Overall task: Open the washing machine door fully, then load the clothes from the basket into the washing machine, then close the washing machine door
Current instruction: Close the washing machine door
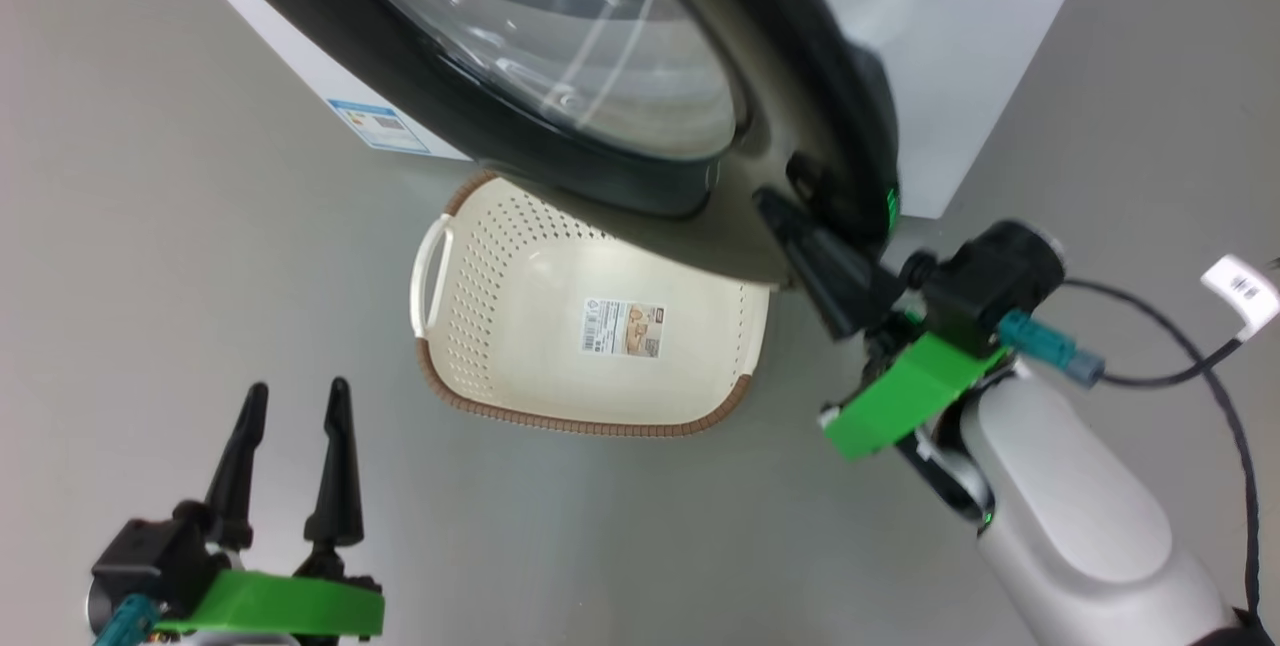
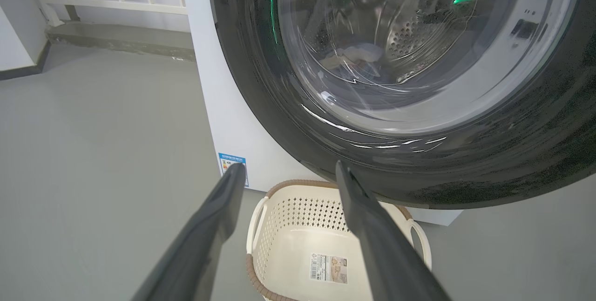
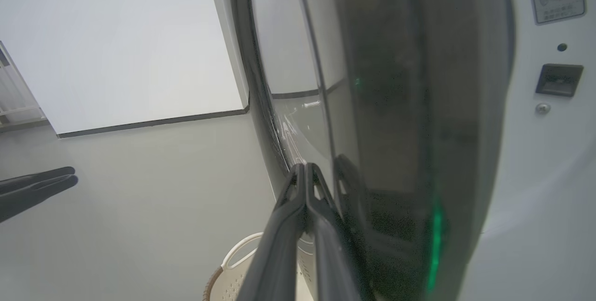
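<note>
**Door Hangs Ajar Over Laundry Basket**

Head view: the washing machine door (image 1: 600,76) stands ajar above the basket (image 1: 590,326). The right gripper (image 1: 778,214) touches the door's edge, and the left gripper (image 1: 295,401) hangs spread and empty. Left wrist view: clothes (image 2: 356,56) lie behind the door's window. Right wrist view: the right gripper's fingers are pressed together, holding nothing.

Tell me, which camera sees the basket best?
The head view: the basket lies nearly whole, its far edge hidden by the door. The left wrist view has it cut off and crossed by a claw finger; the right wrist view catches one handle.
</note>
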You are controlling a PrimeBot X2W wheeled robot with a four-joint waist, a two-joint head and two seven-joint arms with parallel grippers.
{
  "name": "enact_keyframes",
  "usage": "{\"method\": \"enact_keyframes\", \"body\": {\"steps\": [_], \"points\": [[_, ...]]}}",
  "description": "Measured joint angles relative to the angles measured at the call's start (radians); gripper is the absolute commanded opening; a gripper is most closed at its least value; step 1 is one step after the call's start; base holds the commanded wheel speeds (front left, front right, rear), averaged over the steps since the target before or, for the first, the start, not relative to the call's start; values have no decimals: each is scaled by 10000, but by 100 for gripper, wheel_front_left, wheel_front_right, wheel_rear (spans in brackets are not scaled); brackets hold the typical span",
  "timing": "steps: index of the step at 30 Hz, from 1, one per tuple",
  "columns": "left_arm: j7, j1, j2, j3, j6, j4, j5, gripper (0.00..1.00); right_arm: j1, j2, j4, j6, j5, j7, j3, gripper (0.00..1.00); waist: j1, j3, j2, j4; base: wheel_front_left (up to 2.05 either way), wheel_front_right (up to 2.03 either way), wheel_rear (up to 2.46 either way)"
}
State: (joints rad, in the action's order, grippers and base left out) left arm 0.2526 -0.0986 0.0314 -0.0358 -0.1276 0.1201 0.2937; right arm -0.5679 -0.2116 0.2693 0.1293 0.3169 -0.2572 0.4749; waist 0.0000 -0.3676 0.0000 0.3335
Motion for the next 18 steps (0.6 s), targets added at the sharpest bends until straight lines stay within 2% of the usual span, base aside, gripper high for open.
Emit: {"method": "enact_keyframes", "body": {"steps": [12,18], "points": [[-2,-756,-6,-516,0,-15,115,100,-1428,757,477,2,-1057,0,-1833,0,0,-803,0,-66,0,0,0],[0,-1171,-12,-675,0,-36,180,100,-2290,924,698,2,-1386,0,-2190,0,1,-1333,0,-49,0,0,0]]}}
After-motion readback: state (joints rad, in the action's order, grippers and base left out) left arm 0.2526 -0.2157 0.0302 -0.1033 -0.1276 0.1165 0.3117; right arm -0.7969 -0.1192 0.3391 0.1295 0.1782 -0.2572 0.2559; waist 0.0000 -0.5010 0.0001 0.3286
